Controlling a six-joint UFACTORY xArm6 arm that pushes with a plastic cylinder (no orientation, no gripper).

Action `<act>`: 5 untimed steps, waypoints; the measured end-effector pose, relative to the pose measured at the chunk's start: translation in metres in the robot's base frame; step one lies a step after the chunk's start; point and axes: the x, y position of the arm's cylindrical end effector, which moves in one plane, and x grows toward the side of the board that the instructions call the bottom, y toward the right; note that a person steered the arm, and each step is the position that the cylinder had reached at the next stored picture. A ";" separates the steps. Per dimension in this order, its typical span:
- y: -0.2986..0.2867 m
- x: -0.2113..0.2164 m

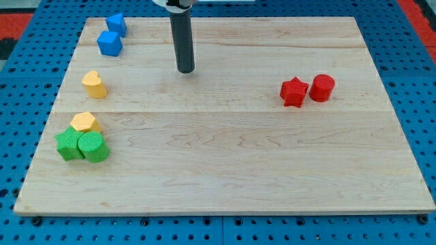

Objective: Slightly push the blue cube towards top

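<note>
Two blue blocks sit at the board's upper left. The upper one (116,24) looks like a triangular block; the lower one (109,43) is a blocky blue piece just below it, and the two nearly touch. My tip (185,70) rests on the wood to the right of both, about a hundred pixels from the lower blue block and a little lower than it. The tip touches no block.
A yellow heart-like block (95,84) and a yellow hexagon (84,122) lie down the left side. A green star (67,145) and a green cylinder (93,147) touch below the hexagon. A red star (293,92) and a red cylinder (322,88) sit at right.
</note>
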 end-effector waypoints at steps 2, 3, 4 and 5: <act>-0.060 0.002; -0.127 0.002; -0.149 -0.013; -0.174 -0.051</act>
